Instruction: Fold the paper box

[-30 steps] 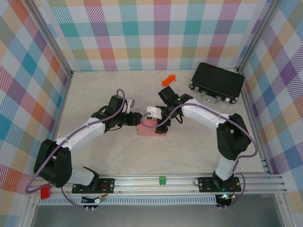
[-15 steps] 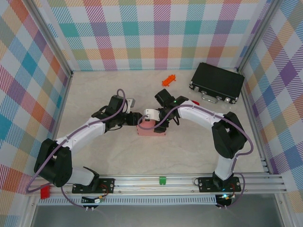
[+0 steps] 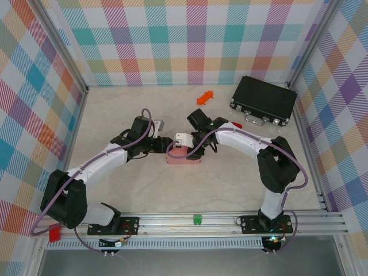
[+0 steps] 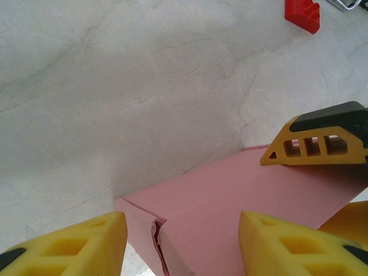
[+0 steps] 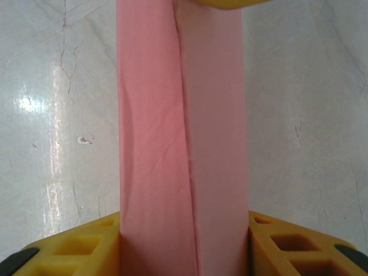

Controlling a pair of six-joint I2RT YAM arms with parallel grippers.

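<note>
- Pale marbled tabletop point(image 3: 230, 184) inside checked walls; the pink paper box point(image 3: 183, 159) lies mid-table, between the two arms.
- Right fingers point(image 5: 75, 247) pinch the box's long sides, probably squeezing its walls square along the seam.
- Left fingers point(image 4: 63, 244) straddle the end corner nearest their arm, seemingly bracing it; I cannot tell whether they clamp.
- Both arms reach inward, elbows out, wrists pitched down over the box.
</note>
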